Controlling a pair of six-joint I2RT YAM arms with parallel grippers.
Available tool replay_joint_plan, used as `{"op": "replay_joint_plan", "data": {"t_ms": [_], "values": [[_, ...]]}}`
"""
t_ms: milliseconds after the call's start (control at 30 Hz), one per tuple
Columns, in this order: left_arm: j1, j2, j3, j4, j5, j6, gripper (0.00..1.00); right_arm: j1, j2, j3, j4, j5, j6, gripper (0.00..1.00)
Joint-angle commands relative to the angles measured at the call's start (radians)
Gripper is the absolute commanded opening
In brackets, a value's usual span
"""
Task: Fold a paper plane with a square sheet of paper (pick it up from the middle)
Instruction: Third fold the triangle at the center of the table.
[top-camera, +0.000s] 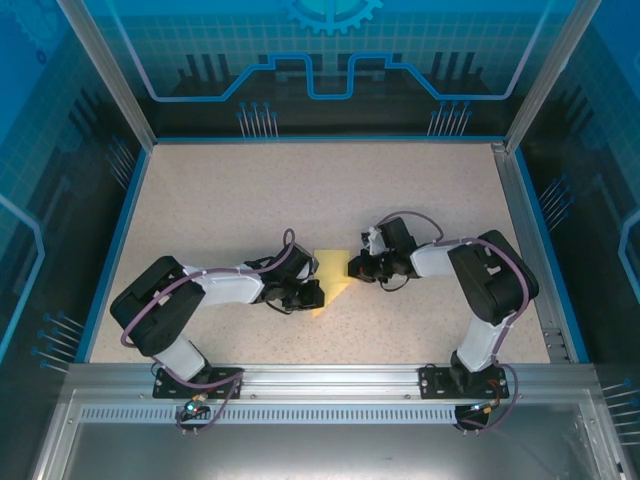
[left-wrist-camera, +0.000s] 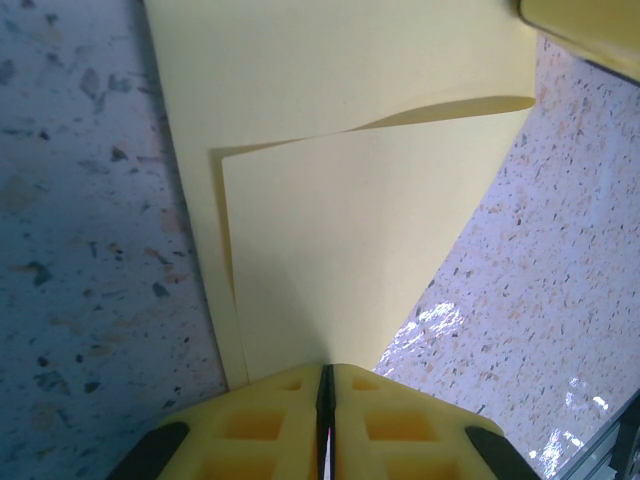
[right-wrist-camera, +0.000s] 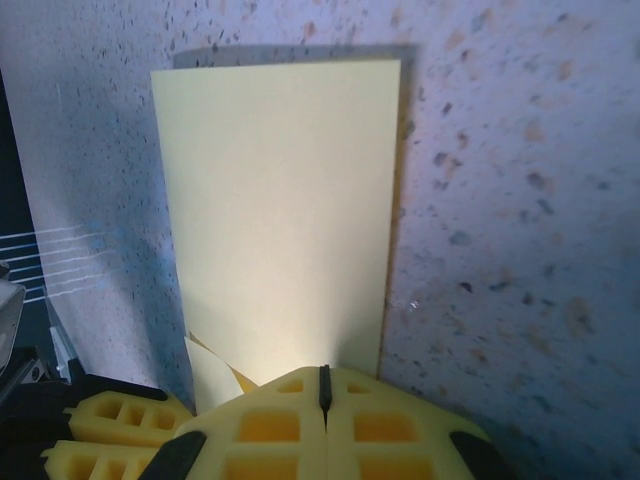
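The square sheet of paper (top-camera: 330, 272) is plain yellow and lies folded over on the speckled table, between my two grippers. In the right wrist view the sheet (right-wrist-camera: 285, 210) reads as a tall rectangle with a small flap sticking out at its lower left. In the left wrist view the sheet (left-wrist-camera: 340, 250) shows two layers, the upper one curling up. My left gripper (top-camera: 316, 294) (left-wrist-camera: 325, 372) is slightly open on the paper's near edge. My right gripper (top-camera: 352, 267) (right-wrist-camera: 323, 372) is shut at the paper's right edge. The paper plane is still unfinished.
The table (top-camera: 300, 190) is bordered by a blue rim and aluminium frame posts, with a metal rail (top-camera: 320, 378) at the near edge where the arm bases are bolted. Open tabletop lies behind and to both sides of the paper.
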Motion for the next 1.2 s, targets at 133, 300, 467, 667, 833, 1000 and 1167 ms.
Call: {"op": "replay_joint_plan", "data": {"t_ms": [133,300,467,667,833,1000,1167], "values": [[0.005,0.002,0.003,-0.118,-0.043,0.027,0.14,-0.015,-0.133,-0.037,-0.092,0.033,-0.029,0.12],[0.005,-0.024,0.058,-0.139,-0.04,0.036,0.17,0.001,-0.151,-0.039,-0.152,0.059,-0.036,0.22],[0.005,-0.054,0.118,-0.164,-0.053,0.058,0.2,0.027,-0.144,-0.051,-0.149,0.062,-0.017,0.26],[0.009,-0.021,0.156,-0.166,-0.084,0.08,0.19,0.039,-0.134,-0.045,-0.151,0.05,-0.012,0.3],[0.013,0.028,0.167,-0.166,-0.116,0.081,0.18,0.043,-0.122,-0.047,-0.136,0.046,0.007,0.33],[0.015,0.046,0.163,-0.171,-0.156,0.082,0.17,0.05,-0.114,-0.055,-0.112,0.03,0.02,0.33],[0.02,0.042,0.147,-0.156,-0.159,0.08,0.17,0.056,-0.099,-0.057,-0.087,0.011,0.032,0.34]]}}
